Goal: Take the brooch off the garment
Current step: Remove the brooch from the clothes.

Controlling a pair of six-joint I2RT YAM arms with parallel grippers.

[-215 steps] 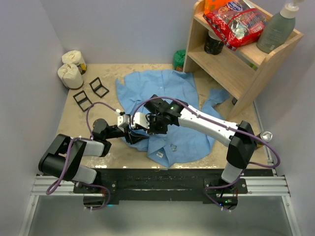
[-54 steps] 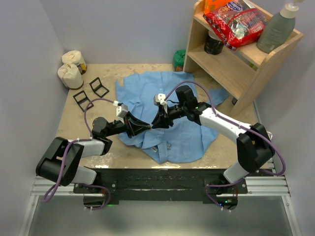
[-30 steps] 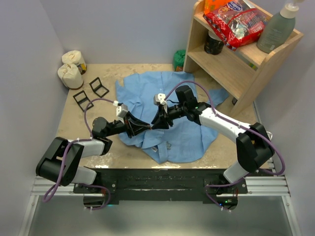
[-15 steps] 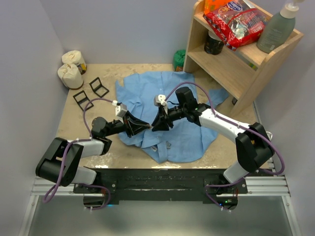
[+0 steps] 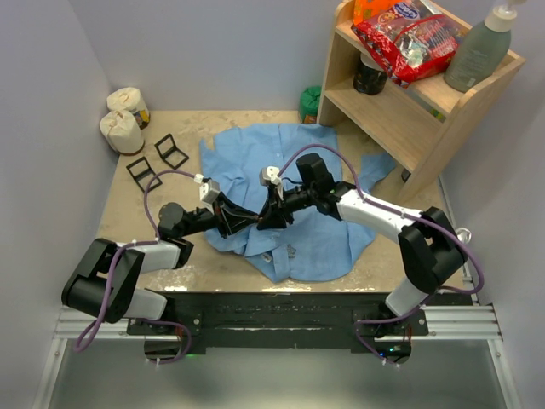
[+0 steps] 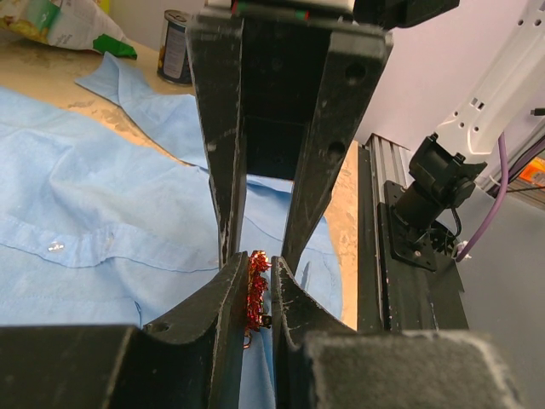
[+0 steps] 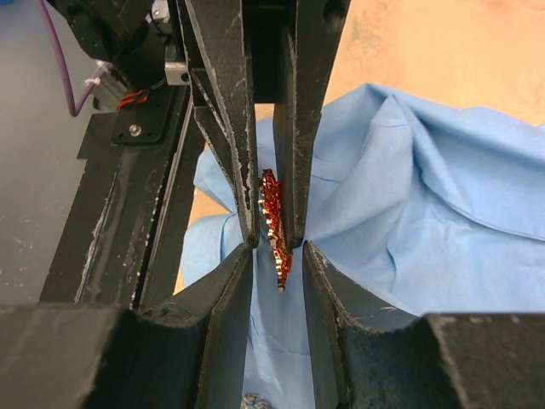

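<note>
Far left, at the back corner of the tan surface (image 5: 122, 209), sit two white tied sacks (image 5: 126, 119). Two black wire stands (image 5: 158, 161) are just beside them, nearer the front.

The left arm comes in low from the left. The left claw (image 6: 254, 268) is over the near-middle of the garment (image 5: 243, 153). Its fingers are close together and clamped on the brooch (image 7: 271, 209), a small red, beaded-looking piece with gold bits, standing on edge between the pads.

The right claw (image 7: 277, 256) meets it tip to tip from the right. Its fingers are set a bit wider apart. The brooch's end pokes into that gap, and daylight shows on both sides, so nothing is seen pinched there.

Both wrist views show blue cloth right behind the brooch. Whether the brooch is pinned to the cloth or free of it cannot be told.

The garment is a light-blue button-up shirt. It lies spread and rumpled across the middle of the surface, one sleeve running right toward the shelf leg. Small white buttons (image 6: 55, 247) show along the placket.

Behind the shirt, at the back, a green item (image 5: 311, 102) sits against the wooden shelf unit (image 5: 400, 111). A dark can (image 5: 370, 75) stands on the lower shelf, with a red snack bag (image 5: 409, 38) on top. A grey-green pump bottle (image 5: 479, 53) is at the far right.
</note>
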